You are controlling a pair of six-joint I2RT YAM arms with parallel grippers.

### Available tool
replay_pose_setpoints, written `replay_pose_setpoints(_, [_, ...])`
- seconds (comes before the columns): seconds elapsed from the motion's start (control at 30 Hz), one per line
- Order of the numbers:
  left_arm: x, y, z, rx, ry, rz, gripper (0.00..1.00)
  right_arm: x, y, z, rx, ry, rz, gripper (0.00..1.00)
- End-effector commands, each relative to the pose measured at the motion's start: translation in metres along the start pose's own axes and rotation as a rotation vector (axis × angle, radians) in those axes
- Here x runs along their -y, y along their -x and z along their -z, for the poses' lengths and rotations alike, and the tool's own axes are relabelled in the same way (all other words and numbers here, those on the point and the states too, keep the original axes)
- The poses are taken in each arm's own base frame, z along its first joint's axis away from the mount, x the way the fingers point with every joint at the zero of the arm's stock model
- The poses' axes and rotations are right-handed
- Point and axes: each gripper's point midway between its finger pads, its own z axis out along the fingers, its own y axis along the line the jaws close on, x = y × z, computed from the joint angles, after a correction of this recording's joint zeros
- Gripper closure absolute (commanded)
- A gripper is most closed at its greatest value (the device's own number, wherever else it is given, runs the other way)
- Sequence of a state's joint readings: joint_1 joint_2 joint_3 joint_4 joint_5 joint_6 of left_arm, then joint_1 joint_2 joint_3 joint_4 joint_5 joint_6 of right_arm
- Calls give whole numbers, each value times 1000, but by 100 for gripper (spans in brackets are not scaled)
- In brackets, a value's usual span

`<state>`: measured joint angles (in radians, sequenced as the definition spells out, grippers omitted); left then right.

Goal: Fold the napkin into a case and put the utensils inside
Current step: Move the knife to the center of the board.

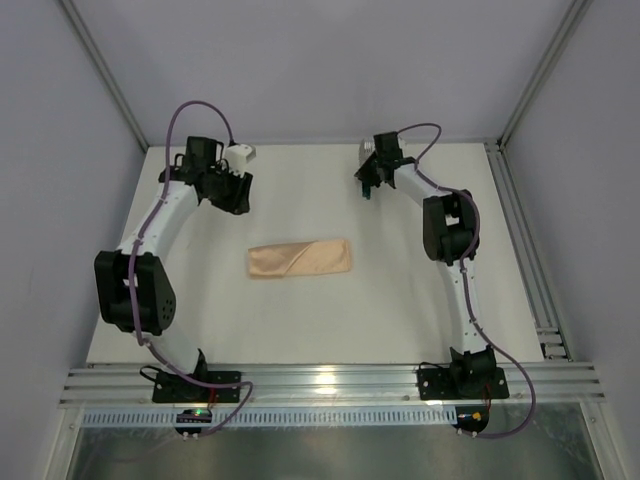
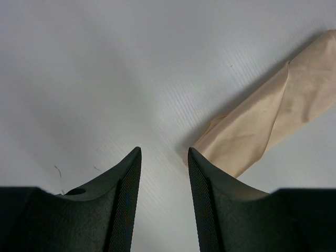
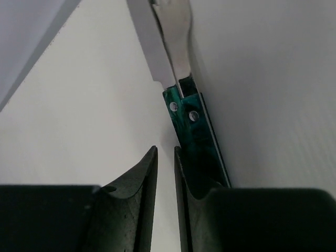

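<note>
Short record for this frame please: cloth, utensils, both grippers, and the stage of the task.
case: cloth folded into a narrow strip, lying flat mid-table
utensils: green handles, silvery ends, at the right gripper near the far edge; not in the case
left gripper: open, empty, over bare table
right gripper: jaws nearly together, handle running beside one finger; grip unclear
stage: folding done, insertion not yet done

Plain pale grey walls (image 1: pixel 300 60) close in a white bench (image 1: pixel 300 330). Aluminium rails (image 1: pixel 330 380) line its near edge, catching a soft glare.
</note>
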<state>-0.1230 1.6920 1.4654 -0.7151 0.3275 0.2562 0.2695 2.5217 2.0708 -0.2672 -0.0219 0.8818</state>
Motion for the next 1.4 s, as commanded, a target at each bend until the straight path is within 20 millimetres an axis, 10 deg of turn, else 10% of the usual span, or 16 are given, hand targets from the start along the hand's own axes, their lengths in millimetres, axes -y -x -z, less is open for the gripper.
replay_pose_setpoints(0.0, [8,28,31,113,-2,-10,57,17,19,40,-14,-49,36,77])
replay_pose_setpoints(0.13, [13,29,42,134,-7,-9,56,47,-2,62,-63,-50,127,77])
replay_pose_setpoints(0.3, [20,26,52,142,-17,-4,56,-4,-20,101,-183,257,349,77])
replay_pose_setpoints(0.47, [23,19,57,128,-17,-4,56,-30,28,141,-23,278,675,72])
replay_pose_setpoints(0.67, [18,3,55,65,13,-2,41,0,66,112,16,49,915,62])
replay_pose_setpoints(0.8, [8,-2,57,39,62,2,31,25,41,74,-112,26,1007,61])
replay_pose_setpoints(1.07, [4,-7,57,13,70,8,30,21,57,65,-84,-42,1040,61])
replay_pose_setpoints(1.37, [6,-5,53,18,49,14,30,96,12,62,-309,-275,1106,65])
